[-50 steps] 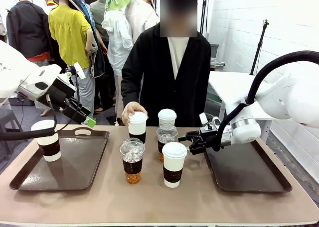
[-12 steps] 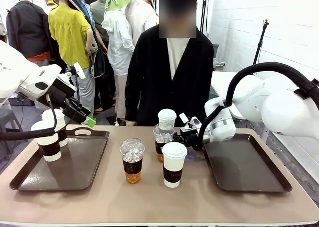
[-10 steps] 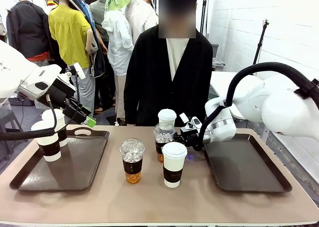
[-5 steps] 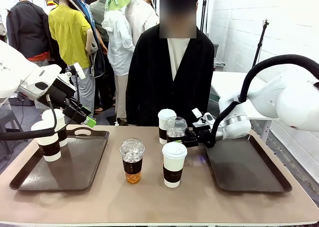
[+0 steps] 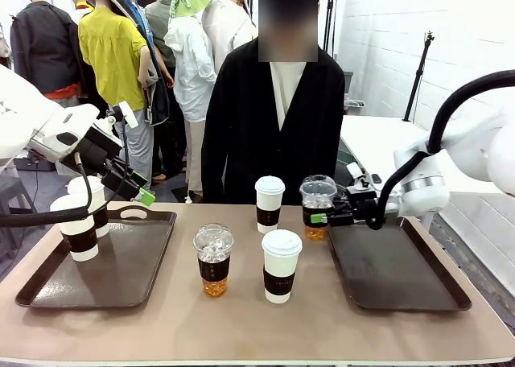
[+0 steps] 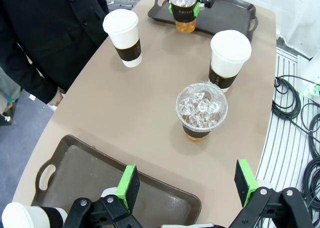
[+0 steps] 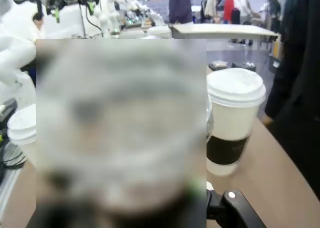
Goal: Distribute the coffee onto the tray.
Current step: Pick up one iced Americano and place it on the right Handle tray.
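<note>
While pinching the dome-lidded iced coffee cup (image 5: 318, 191) by its dark sleeve in the right gripper (image 5: 320, 218), just beyond the brown tray (image 5: 402, 298) lying wrist-side, draw back level, lower upright onto bare tray beneath the wrist, and spread the jaws only once seated.

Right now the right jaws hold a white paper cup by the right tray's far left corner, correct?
No. Front view: the right jaws hold a clear dome-lidded iced cup, not white paper, by the right tray's far left corner.
</note>
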You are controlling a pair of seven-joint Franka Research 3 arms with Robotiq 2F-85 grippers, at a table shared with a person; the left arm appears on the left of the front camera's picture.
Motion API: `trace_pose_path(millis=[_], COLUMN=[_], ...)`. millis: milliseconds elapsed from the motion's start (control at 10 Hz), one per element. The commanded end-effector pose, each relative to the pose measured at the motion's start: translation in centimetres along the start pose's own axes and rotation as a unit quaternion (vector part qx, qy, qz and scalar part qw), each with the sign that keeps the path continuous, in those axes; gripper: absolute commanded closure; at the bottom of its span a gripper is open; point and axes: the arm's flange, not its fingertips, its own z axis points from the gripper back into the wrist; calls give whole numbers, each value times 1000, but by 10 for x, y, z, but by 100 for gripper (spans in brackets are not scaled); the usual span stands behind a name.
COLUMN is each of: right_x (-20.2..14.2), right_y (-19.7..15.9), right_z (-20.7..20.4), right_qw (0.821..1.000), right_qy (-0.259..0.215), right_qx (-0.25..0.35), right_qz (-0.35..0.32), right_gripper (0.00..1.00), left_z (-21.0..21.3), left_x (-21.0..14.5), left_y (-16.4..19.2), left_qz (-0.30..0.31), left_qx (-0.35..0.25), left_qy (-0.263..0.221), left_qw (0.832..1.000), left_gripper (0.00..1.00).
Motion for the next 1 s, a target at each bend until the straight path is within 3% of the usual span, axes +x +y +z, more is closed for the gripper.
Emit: trace_pose_path(millis=[0,500,600,900], right_x=[6,-20,-26,-55], right_y=[13,5,2,-8], right_z=[19,86,91,107], right_qw=[999,998,998,997], right_qy=[-21,-9,8,-2], right_qx=[-29,-69,-68,-69], right_qz=[-12,3,13,22], right_gripper=[30,30,30,30], left_z=[-1,-1,-1,-1], left_x=[-2,-2,-2,-2], left_y=[2,2,2,2], left_qz=[-7,-7,-7,-7], left_qx=[-8,-8,-8,-8], left_qy=[-11,-11,-11,-11], left_qw=[1000,1000,1000,1000], left_gripper=[0,0,0,0])
